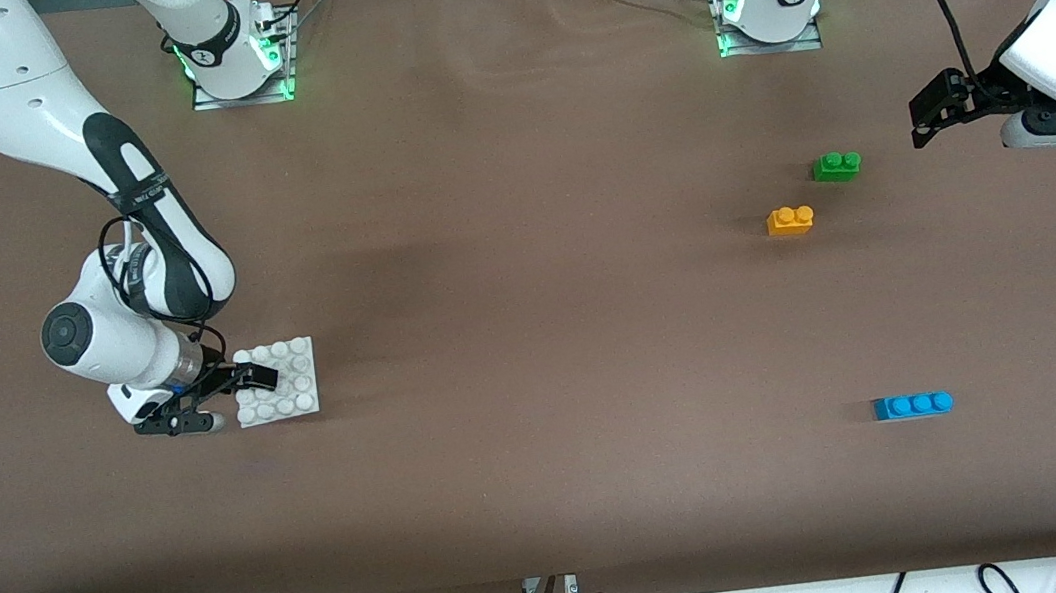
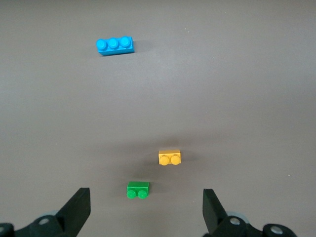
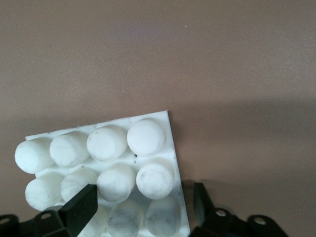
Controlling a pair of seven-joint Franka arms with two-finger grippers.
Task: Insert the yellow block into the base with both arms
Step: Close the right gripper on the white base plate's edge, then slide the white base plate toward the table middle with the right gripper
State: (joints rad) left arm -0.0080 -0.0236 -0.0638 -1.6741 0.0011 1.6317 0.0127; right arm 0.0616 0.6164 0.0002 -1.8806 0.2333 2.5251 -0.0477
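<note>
The right gripper [image 1: 243,392] is closing around the edge of the base [image 1: 292,381]. The left gripper [image 2: 145,212] is held released above the table. The yellow block [image 1: 790,220] is seen at seven o'clock of the green brick [image 1: 836,166], untouched.

Showing on the table [image 1: 533,336]: one yellow block [image 1: 790,221], one green block [image 1: 836,166], one blue block [image 1: 912,405], one white base [image 1: 289,358]. Working above it: two arms, each carrying one gripper.
</note>
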